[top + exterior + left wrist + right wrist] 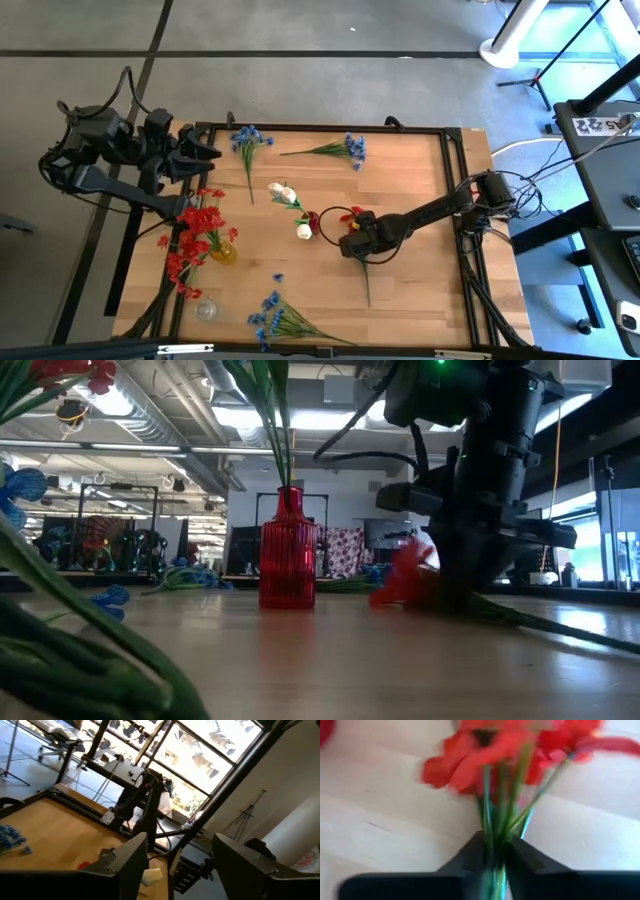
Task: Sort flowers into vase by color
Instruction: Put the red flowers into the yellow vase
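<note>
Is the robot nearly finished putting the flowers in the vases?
Not yet. Red artificial flowers already stand in the small yellow vase. The right gripper has its jaws shut on the green stems of another red sprig, low on the wooden table. Three blue-bloomed bunches lie loose, and the small clear glass vase looks empty. The left gripper waits open at the table's edge.

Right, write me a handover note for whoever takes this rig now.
Right gripper: shut on the red sprig's stems, low at mid-table.
Left gripper: open, empty, raised over the table's left edge.
Done: one red bunch stands in the yellow vase.
Loose on the table: blue sprigs at the back and one at the front.
Red vase holds the white flowers; clear vase holds nothing that I can make out.
Left: vase the held sprig, then sort the blue.
</note>
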